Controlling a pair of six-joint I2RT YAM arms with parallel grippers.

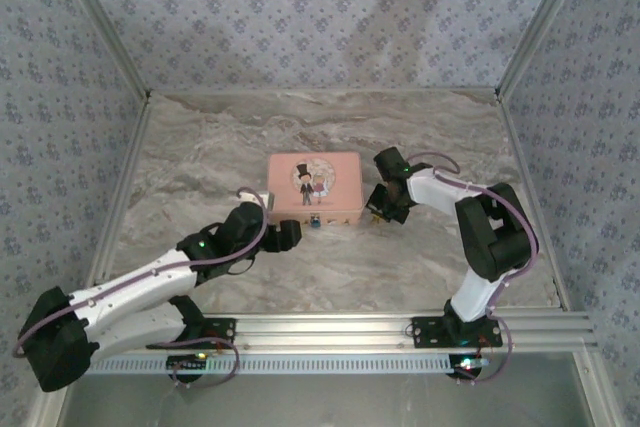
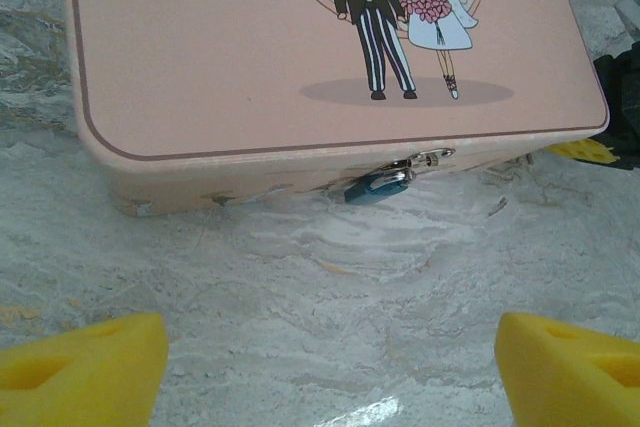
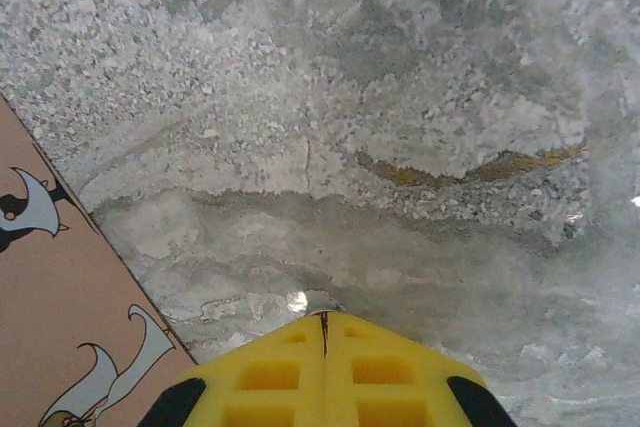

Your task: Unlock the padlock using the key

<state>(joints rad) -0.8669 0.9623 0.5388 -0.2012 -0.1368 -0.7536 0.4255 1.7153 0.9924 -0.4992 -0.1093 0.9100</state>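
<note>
Padlock (image 2: 378,185) — tiny bluish body, small metal shackle — hangs from the clasp on the near wall of the pink tin (image 2: 230,57), just under the lid edge. Its body is low against the bench (image 2: 300,277) (touching or just clear, cannot tell). In the top view the padlock (image 1: 316,220) sits at about the middle of the tin's near side. The tin (image 1: 314,187) lies flat mid-bench (image 1: 200,157), its cartoon couple on the lid facing up.

Left pincer (image 2: 325,377): wide. The two yellow pads (image 2: 85,372) sit at the lower corners of the left wrist view with bare bench between them and nothing held. It is well above the bench and faces the tin's near wall, with the padlock ahead and a bit right of centre, apart from it. In the top view the left pincer (image 1: 288,234) is near the tin's near-left corner.

Right pincer (image 3: 323,332): closed — yellow pads pressed together, only a thin seam between them. It is low over the bench, and the tin's edge is at the lower left of the right wrist view. A small greyish sliver (image 3: 320,299) shows at the pad tips, too small to tell what it is. In the top view the right pincer (image 1: 377,207) is just beside the tin's right end, near its front corner.
</note>
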